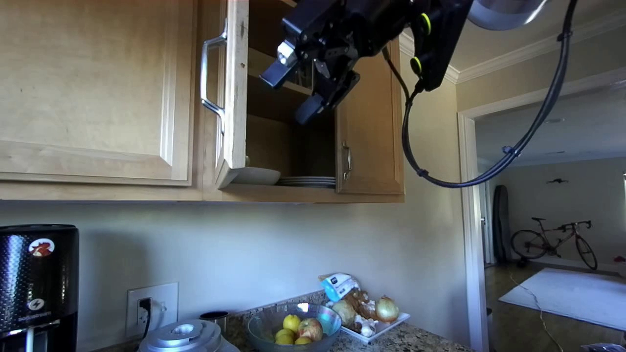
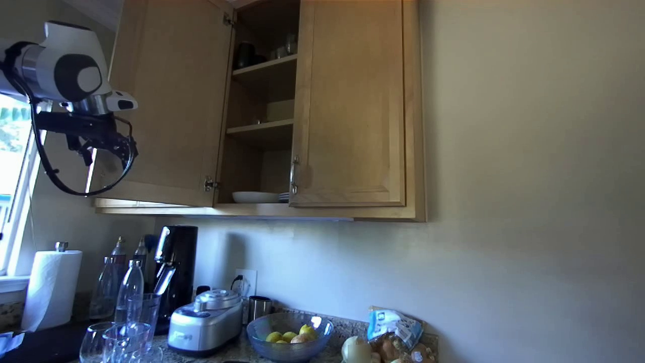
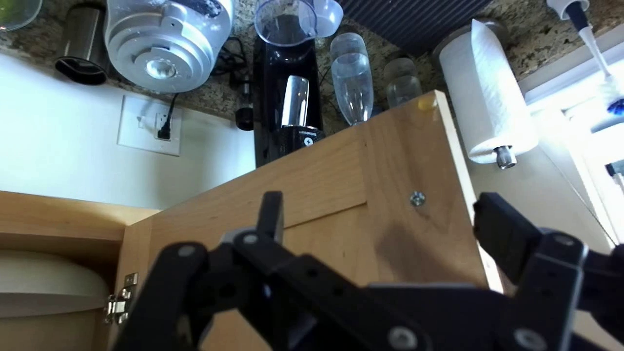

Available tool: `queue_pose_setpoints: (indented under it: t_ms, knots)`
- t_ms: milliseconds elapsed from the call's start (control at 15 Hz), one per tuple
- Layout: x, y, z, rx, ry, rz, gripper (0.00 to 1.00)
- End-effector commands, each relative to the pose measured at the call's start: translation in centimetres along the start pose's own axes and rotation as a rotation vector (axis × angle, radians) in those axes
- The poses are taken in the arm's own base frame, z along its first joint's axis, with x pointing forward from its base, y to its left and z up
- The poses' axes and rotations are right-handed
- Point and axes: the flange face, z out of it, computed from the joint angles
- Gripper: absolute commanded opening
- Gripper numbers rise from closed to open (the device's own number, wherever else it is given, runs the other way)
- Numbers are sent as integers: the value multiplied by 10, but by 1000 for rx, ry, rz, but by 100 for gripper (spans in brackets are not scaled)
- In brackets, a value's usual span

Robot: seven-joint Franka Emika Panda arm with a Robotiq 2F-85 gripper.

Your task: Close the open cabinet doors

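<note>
Because the gripper [image 1: 289, 95] hangs spread wide by the inner face of the open cabinet door [image 2: 174, 106], upper left in an exterior view, closing likely calls for hooking the free edge [image 1: 236, 98] and drawing it gently around.

Fingers [image 3: 508, 234] wide apart in front of the open cabinet door [image 3: 341, 234], paper towel roll [image 3: 487, 97] beyond its edge.
</note>
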Motion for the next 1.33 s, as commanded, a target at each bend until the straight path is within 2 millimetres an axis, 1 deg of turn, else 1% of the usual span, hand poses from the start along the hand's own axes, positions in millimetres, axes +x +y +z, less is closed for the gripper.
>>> queue_pose_setpoints:
  t_ms: [0,267,333,533,800,1067,1267]
  knots:
    - [13,-9,10,70,-47,-2,100]
    - [19,-19,16,90,-46,9,100]
    - [18,-23,6,78,-29,11,100]
    - [20,-32,-1,19,50,13,100]
    - [21,-45,1,-42,114,-1,100]
    - [23,-47,6,-89,137,-8,100]
    - [24,-40,3,-131,159,-7,100]
